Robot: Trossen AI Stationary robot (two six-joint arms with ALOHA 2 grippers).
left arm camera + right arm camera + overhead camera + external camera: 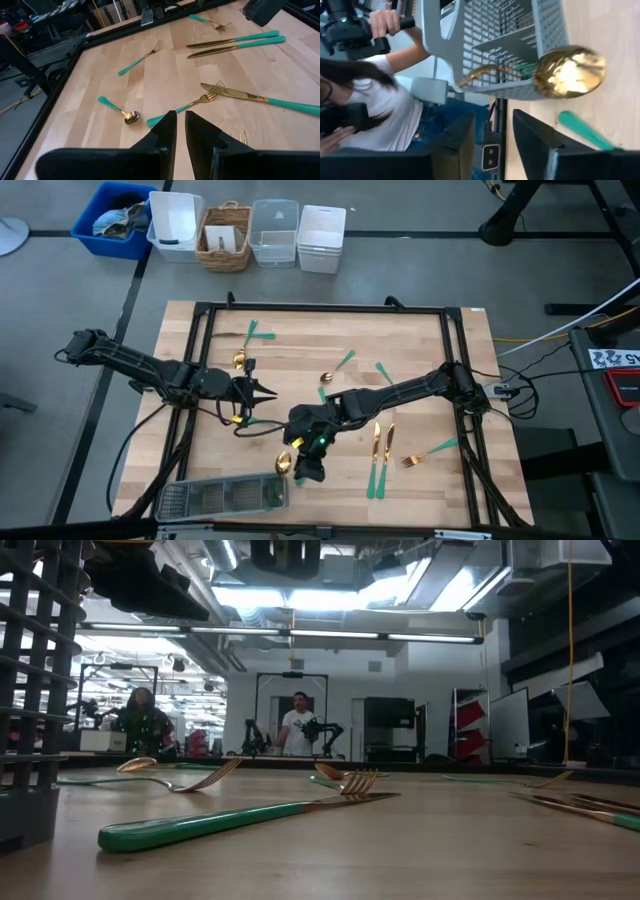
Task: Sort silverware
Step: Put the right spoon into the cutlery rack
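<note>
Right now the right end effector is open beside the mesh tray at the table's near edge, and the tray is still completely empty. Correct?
Not quite: the tray is not empty. The right wrist view shows a fork already lying inside it. The rest holds: the right end effector is open beside the tray, next to a spoon.

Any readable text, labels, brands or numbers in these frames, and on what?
None can be read.
White label with dark marks on the equipment beside the table's right edge: too blurred to read.
Silverware and grey mesh tray: no markings visible.
</note>
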